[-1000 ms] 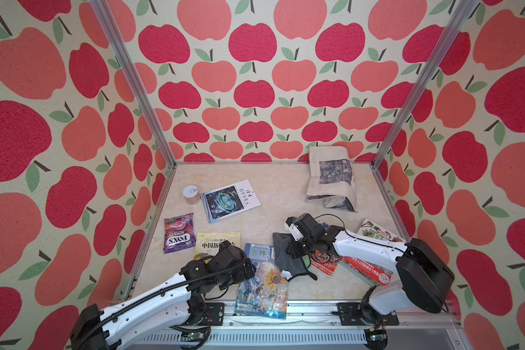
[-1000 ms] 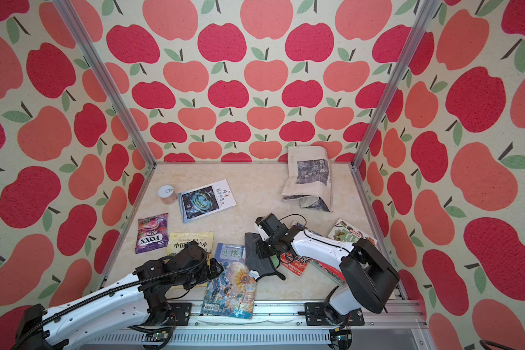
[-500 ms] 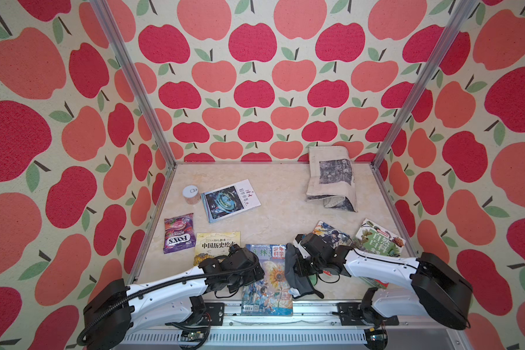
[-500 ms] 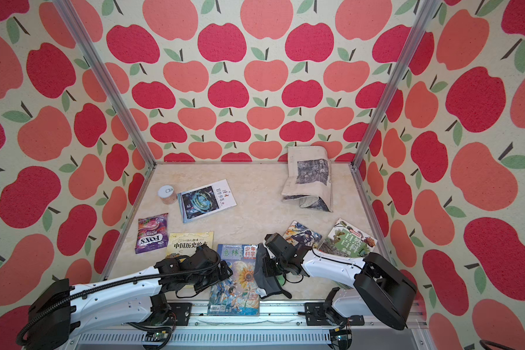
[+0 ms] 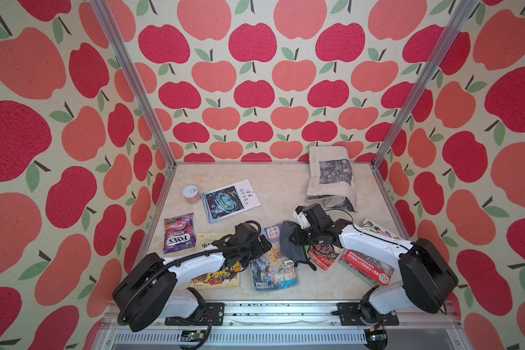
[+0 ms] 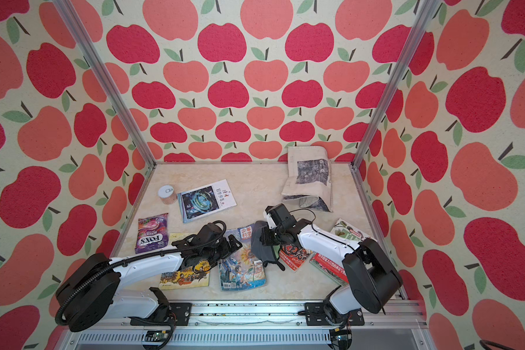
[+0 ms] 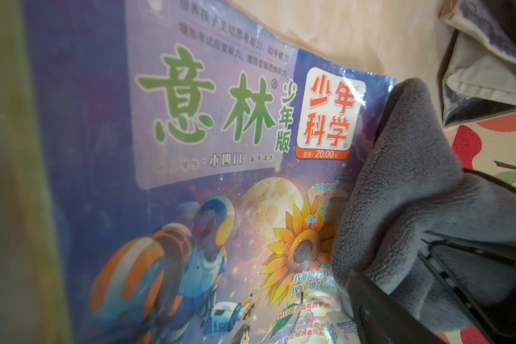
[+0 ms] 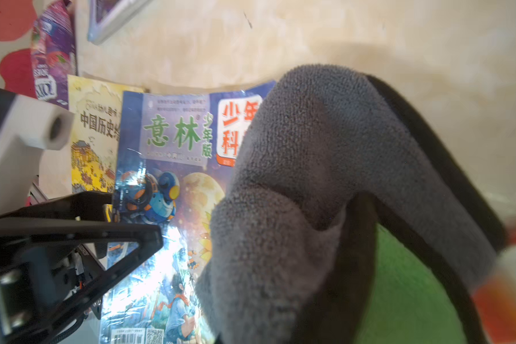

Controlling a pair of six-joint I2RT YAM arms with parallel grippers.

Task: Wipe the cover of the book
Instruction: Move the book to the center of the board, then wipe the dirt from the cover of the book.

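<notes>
The book [image 5: 272,266] [image 6: 240,269] is a glossy blue magazine with a sunflower and a robot on its cover [image 7: 209,184] [image 8: 161,184], lying flat near the table's front edge. My left gripper [image 5: 259,244] [image 6: 229,242] stands open low over the book's left edge. My right gripper [image 5: 294,239] [image 6: 265,239] is shut on a grey cloth [image 5: 288,242] [image 7: 399,193] [image 8: 310,178], which hangs down onto the cover's far right part. The cloth hides the right fingers in the right wrist view.
A yellow history book [image 5: 215,277] lies under my left arm, a purple FOXS candy bag [image 5: 179,233] further left. Red books [image 5: 325,257] and a green magazine [image 5: 376,230] lie under my right arm. Behind are a small tin [image 5: 191,195], another book [image 5: 231,200] and a printed bag [image 5: 331,178].
My right gripper swept the cloth toward the table's front over the cover, then drew it back to the cover's far right part. My left gripper moved toward the table's back and right, and the book moved back with it.
</notes>
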